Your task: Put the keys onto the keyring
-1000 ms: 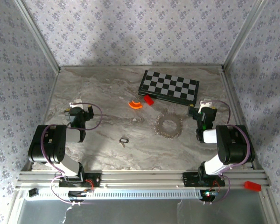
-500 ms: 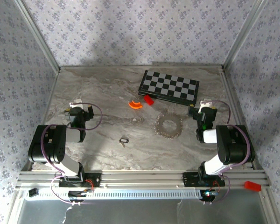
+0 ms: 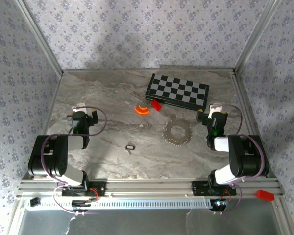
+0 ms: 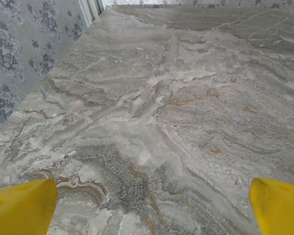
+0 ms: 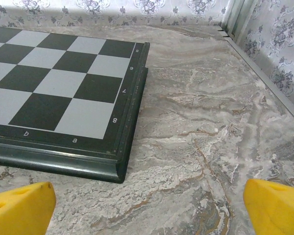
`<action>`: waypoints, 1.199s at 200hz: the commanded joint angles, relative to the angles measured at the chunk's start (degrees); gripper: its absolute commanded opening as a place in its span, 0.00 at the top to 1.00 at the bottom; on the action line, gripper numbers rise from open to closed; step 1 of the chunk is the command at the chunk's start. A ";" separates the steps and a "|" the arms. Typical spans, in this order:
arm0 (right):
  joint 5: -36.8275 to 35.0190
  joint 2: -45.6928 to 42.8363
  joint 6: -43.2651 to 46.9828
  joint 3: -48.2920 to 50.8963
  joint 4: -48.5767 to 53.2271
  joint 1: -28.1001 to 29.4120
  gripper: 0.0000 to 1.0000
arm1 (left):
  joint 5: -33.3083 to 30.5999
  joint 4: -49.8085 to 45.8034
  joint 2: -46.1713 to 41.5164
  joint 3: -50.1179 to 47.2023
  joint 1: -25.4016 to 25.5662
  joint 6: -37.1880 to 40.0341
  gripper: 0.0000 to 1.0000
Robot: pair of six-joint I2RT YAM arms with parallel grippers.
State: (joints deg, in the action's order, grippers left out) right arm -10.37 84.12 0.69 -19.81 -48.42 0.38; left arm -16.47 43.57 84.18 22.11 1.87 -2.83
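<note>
The key (image 3: 131,147) lies flat on the tabletop (image 3: 108,98), left of the ring (image 3: 177,131), nearer the bases and well apart from it. It is too small for us to tell its long axis. The left jaws stand farther left of the ring, beyond the key, and the right jaws stand near the ring's right. We judge the left arm nearer the key. Both jaws gape wide, holding and touching nothing.

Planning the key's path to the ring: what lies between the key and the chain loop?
Nothing. In the top view, the stretch of marble table between the key and the chain loop is bare.
</note>
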 commanded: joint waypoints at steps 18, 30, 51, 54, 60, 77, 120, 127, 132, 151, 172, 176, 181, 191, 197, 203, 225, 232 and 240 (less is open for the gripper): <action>-0.99 -6.02 2.41 -1.96 7.21 2.35 0.00 | 2.45 -9.61 -8.69 3.62 -0.02 0.44 0.00; -3.32 -9.81 3.09 -2.85 11.63 4.43 0.00 | 3.16 -13.65 -12.03 4.79 0.22 0.26 0.00; -10.84 -17.04 5.07 -5.61 21.27 10.67 0.00 | 3.69 -22.46 -18.15 7.49 2.80 -0.41 0.00; -12.54 -18.19 5.11 -6.27 22.91 11.93 0.00 | 3.72 -23.73 -18.90 8.04 3.32 -0.46 0.00; -15.94 -20.06 5.19 -7.52 26.10 14.40 0.00 | 3.68 -26.35 -20.19 9.01 4.14 -0.93 0.00; -23.88 -24.58 2.87 -11.37 34.94 20.09 0.00 | 5.56 -32.24 -22.94 11.11 7.52 -3.02 0.00; -23.09 -28.88 -9.83 -22.06 62.54 25.80 0.00 | 8.98 -45.96 -26.11 15.42 15.26 -17.08 0.00; -20.36 -28.89 -10.54 -22.81 64.57 26.30 0.00 | 9.84 -48.20 -26.15 16.35 16.49 -18.85 0.00; -18.79 -28.83 -11.21 -23.24 65.79 26.71 0.00 | 10.96 -49.63 -26.17 16.93 17.53 -19.48 0.00; -15.04 -28.37 -12.49 -24.37 69.94 29.42 0.00 | 13.39 -55.26 -26.13 19.12 21.46 -21.46 0.00; -10.11 -28.95 -13.69 -24.84 74.10 30.55 0.00 | 19.14 -56.19 -27.29 18.57 25.25 -24.32 0.00; -8.70 -29.16 -13.99 -24.99 74.95 30.49 0.00 | 20.72 -56.07 -27.44 18.29 26.02 -24.72 0.00; -7.29 -29.41 -14.40 -25.14 76.13 30.54 0.00 | 22.23 -56.01 -27.49 18.04 26.95 -25.04 0.00; -4.08 -29.91 -15.23 -25.49 78.52 30.53 0.00 | 23.54 -56.18 -27.39 17.93 29.51 -25.29 0.00; -2.40 -30.30 -15.71 -25.69 79.79 30.55 0.01 | 23.74 -56.66 -27.25 18.11 31.36 -25.14 0.00; -0.45 -30.80 -16.42 -25.72 81.15 30.64 0.00 | 23.59 -57.11 -26.98 18.30 33.18 -24.91 0.00; 4.19 -32.72 -18.15 -24.63 84.00 31.07 0.00 | 23.75 -57.25 -25.88 19.15 39.25 -24.55 0.00; 5.98 -33.13 -19.00 -24.13 84.75 31.08 0.00 | 23.96 -56.71 -25.36 19.41 40.94 -24.46 0.01; 8.06 -33.76 -20.28 -23.35 85.35 31.00 0.00 | 24.51 -55.73 -24.59 19.63 42.95 -24.14 0.01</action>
State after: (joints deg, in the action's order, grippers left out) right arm -10.94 52.51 -15.05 -43.07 30.72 31.03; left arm 5.21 -12.21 58.17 38.96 40.40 -26.52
